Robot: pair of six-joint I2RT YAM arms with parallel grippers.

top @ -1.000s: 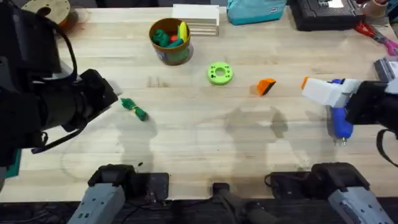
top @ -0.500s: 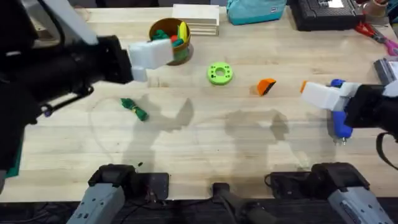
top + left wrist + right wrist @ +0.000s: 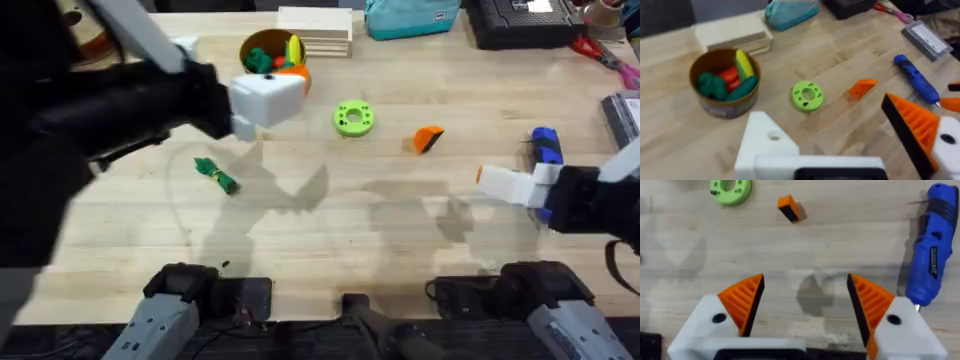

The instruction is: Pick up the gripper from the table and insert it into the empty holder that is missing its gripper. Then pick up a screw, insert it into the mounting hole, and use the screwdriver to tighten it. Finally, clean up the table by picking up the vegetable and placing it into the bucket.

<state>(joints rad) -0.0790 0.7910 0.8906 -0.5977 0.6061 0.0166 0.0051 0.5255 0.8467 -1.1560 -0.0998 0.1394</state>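
You are looking at a pale wood desk [image 3: 330, 215]. The bucket [image 3: 272, 66] is standing near its far edge, just beside a stack of boards [image 3: 315, 31]. A green disc [image 3: 353, 118] is lying near the middle, the orange block [image 3: 428, 139] beside it, the screwdriver [image 3: 545, 150] farther right. The vegetable [image 3: 215, 175] is lying left of centre. A teal pouch [image 3: 410, 16] is sitting at the far edge.
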